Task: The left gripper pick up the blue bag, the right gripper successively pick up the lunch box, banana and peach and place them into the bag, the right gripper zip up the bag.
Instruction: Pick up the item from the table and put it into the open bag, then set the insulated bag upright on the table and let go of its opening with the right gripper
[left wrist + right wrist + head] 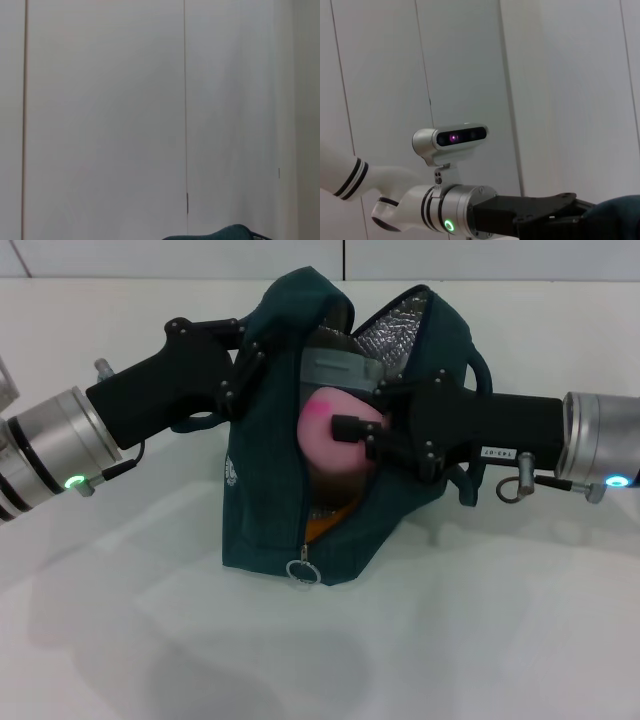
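Note:
The blue bag (265,510) stands on the white table with its mouth open toward me and its foil lining (395,330) showing. My left gripper (247,362) is shut on the bag's upper left edge and holds it up. In the mouth of the bag, my right gripper (347,420) is nearly shut at the pink peach (322,437). Above the peach, the pale rim of the lunch box (338,367) shows inside the bag. A strip of the orange banana (320,526) shows below the peach. The bag's top (227,234) peeks into the left wrist view. The left gripper (547,220) also shows in the right wrist view, next to the bag (620,215).
The zipper's metal ring pull (302,572) hangs at the bag's front bottom. A white table (480,640) spreads around the bag, with a white panelled wall (100,100) behind. The left arm's wrist camera (452,137) is in the right wrist view.

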You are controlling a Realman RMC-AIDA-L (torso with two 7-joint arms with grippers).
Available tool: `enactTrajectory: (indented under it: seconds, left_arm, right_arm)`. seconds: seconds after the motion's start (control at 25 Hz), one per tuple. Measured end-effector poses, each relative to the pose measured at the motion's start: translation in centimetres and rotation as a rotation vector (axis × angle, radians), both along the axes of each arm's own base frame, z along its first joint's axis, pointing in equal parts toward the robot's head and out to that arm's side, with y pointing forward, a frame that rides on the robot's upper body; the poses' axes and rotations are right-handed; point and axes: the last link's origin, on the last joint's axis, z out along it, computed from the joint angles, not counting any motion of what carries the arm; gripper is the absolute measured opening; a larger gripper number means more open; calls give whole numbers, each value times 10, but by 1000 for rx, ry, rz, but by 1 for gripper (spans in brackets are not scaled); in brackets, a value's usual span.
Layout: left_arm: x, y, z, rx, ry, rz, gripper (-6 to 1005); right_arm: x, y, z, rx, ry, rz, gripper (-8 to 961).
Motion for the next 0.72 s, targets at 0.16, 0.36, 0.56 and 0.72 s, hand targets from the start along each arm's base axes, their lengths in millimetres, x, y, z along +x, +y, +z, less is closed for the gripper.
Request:
enactTrajectory:
  seconds: [0.16, 0.36, 0.56, 0.72]
  left_arm:
    - [1, 1, 0, 0, 0, -2, 49]
    - [2, 1, 0, 0, -1, -5, 49]
    - [1, 1, 0, 1, -1, -2, 50]
    - [-2, 0, 3, 13, -12, 11, 50]
  right_arm:
    - [-4, 1, 0, 13, 10, 6, 255]
    - [-5, 4, 4, 44, 23, 7, 464]
    - [2, 0, 13, 91, 50, 5, 573]
    - [20, -14, 31, 119, 106, -12, 567]
